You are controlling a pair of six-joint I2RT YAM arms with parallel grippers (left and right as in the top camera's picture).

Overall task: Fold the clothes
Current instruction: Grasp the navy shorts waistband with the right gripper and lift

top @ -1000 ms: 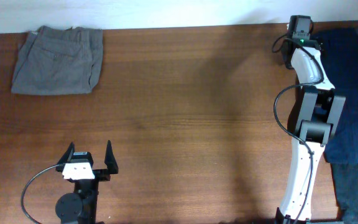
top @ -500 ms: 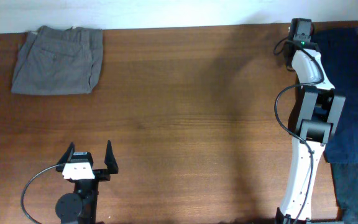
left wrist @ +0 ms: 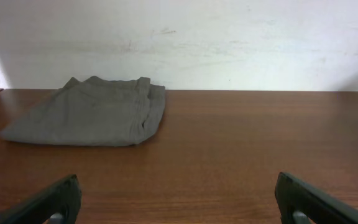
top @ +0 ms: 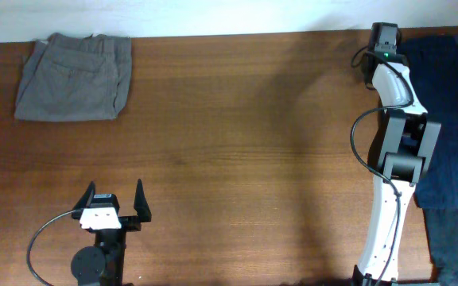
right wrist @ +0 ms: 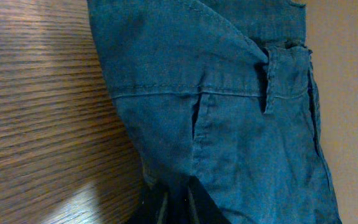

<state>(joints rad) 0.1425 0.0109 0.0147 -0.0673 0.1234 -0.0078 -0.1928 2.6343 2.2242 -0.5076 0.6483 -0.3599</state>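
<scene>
navy: large dark navy-blue cloth trousers (top: 452,95), lying over the right end of the brown wooden table (top: 237,143)
right gripper (right wrist: 176,205): table's far-right corner, fingers pinched onto the navy cloth's edge by the waistband
khaki: folded grey-khaki cloth trousers (top: 74,77), table's far-left corner
left gripper (top: 115,196): table's near-left, fingers spread wide, holding nothing

Right pincer (right wrist: 174,202) now tight (on navy trousers (right wrist: 229,112)).
</scene>
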